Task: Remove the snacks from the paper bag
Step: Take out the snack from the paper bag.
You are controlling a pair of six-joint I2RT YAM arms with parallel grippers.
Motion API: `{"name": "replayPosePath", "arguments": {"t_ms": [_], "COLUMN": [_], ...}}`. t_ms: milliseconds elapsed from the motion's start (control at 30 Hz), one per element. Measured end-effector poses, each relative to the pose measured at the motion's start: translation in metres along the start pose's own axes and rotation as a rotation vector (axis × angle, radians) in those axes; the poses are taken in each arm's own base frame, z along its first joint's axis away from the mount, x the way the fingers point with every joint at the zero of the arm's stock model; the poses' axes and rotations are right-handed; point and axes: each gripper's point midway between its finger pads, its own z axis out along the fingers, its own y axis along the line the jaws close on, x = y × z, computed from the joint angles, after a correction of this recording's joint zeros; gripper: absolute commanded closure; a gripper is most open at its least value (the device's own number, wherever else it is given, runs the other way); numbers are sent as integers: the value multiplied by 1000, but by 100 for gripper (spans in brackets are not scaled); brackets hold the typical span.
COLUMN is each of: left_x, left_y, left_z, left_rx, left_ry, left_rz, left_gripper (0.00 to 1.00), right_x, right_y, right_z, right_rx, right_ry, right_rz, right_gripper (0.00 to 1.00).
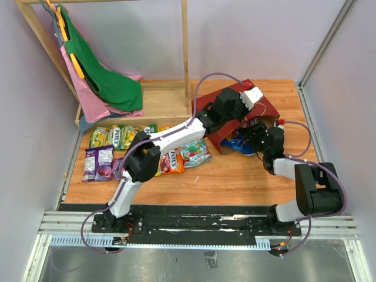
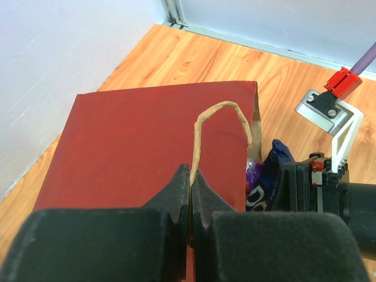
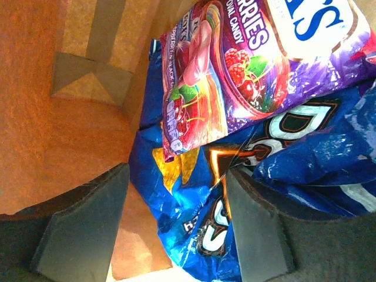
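Observation:
The dark red paper bag [image 1: 232, 114] lies on its side at the back right, mouth toward the right arm. My left gripper [image 2: 191, 176] is shut on its thin tan handle [image 2: 226, 108], above the red side [image 2: 135, 147]. My right gripper [image 3: 176, 176] stands open inside the bag's mouth, against the brown lining [image 3: 70, 117]. The blue Doritos bag [image 3: 194, 205] lies between its fingers and touches the right one. A purple candy packet [image 3: 235, 70] rests on the chips. The Doritos bag [image 1: 238, 144] pokes out of the mouth. Several snacks [image 1: 114, 136] lie at the left.
A wooden rack [image 1: 185, 47] with green and pink cloths [image 1: 100, 79] on hangers stands at the back left. Purple packets [image 1: 98, 163] and orange ones [image 1: 172, 160] lie near the left arm. Pale walls close in the table's left, back and right.

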Motion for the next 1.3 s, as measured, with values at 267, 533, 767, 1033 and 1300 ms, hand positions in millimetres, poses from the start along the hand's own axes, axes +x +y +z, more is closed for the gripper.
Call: {"name": "replayPosePath", "arguments": {"t_ms": [267, 533, 767, 1033, 1300], "left_x": [2, 2, 4, 7, 8], "left_y": [-1, -1, -3, -3, 0], "left_z": [0, 0, -1, -1, -1], "left_rx": [3, 7, 12, 14, 9], "left_ry": [6, 9, 16, 26, 29], "left_rz": [0, -2, -11, -13, -13], "left_gripper": [99, 99, 99, 99, 100], "right_x": [-12, -25, 2, 15, 7], "right_y": [23, 35, -5, -20, -6], "right_z": [-16, -30, -5, 30, 37], "right_rx": [-44, -58, 58, 57, -20], "right_ry": [-33, -95, -17, 24, 3], "right_rz": [58, 129, 244, 340, 374], "right_gripper": [30, 39, 41, 40, 39]}}
